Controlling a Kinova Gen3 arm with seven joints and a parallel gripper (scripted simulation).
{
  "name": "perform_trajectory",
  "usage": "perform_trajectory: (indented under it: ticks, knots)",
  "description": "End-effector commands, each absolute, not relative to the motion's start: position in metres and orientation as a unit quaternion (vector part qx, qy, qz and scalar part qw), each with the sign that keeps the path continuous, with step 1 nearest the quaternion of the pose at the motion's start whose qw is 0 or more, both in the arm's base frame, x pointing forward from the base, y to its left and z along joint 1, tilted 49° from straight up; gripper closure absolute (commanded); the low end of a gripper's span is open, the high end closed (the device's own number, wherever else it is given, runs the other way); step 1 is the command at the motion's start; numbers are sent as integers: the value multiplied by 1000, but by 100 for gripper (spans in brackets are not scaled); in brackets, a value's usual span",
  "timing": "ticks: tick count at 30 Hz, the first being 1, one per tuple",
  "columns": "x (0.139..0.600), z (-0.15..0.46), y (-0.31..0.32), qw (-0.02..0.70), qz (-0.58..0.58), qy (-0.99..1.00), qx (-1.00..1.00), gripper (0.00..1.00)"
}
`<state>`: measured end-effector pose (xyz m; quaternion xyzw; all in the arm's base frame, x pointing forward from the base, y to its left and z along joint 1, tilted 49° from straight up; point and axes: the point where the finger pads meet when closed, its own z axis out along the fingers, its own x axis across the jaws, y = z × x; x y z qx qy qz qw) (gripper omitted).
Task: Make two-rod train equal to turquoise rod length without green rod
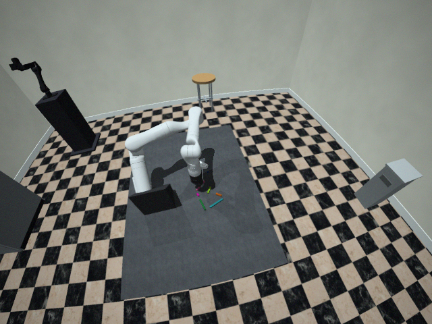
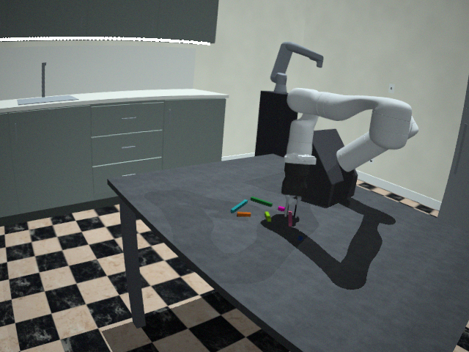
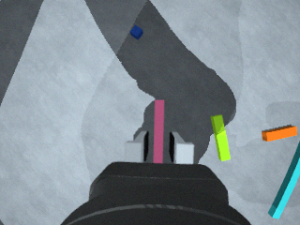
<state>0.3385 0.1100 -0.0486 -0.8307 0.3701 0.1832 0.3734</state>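
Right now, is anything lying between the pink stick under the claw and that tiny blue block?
No. In the wrist view only dark, shadowed table separates the pink rod from the blue block.

Pink rod [image 3: 159, 131] between the gripper [image 3: 164, 149] fingers, lime rod [image 3: 220, 138] beside

Matt grey table [image 2: 182, 242]; glossy white arm [image 2: 341, 104].
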Motion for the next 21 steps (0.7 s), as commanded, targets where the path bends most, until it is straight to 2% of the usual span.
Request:
perform_trajectory:
  ticks: [1,21]
  knots:
    - [338,-50,111,373,183,370,-831,46]
    - [338,-57,120,373,183,370,-831,46]
